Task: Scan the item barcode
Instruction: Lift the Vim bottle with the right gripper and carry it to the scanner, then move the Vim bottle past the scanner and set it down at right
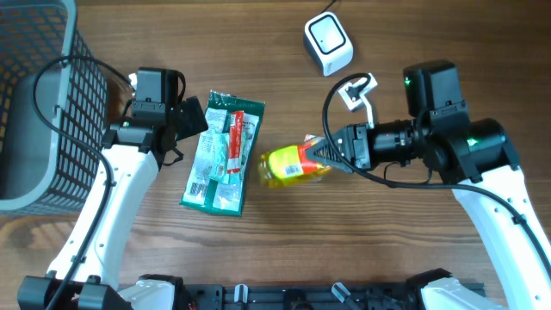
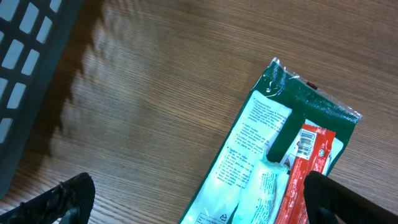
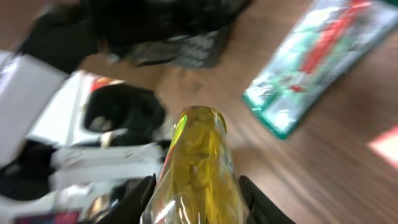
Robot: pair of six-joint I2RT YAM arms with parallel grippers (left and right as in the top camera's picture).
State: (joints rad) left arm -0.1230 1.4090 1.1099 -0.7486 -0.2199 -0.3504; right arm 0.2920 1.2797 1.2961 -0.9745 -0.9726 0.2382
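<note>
- Nearest the arm bases, a flat green and white packet (image 1: pixel 222 155) lies on the wooden bench (image 1: pixel 284 250), with a red stick pack (image 1: pixel 237 142) on top of it.
- The left hand (image 1: pixel 191 122) hovers at the packet's left edge, spread wide and holding nothing.
- A dark wire basket (image 1: pixel 34 103) stands at the far left.
- Farther back sits the small white scanner (image 1: pixel 357 90) with a black cable.
- The yellow bottle (image 1: pixel 288 165) is held in the air just right of the packet, well short of the scanner.
- The right hand (image 1: pixel 320 155) is clamped on the bottle's right end, and the rest of the bottle points left.
- The bottle is translucent yellow with a red and white label; a white barcode patch is visible.
</note>
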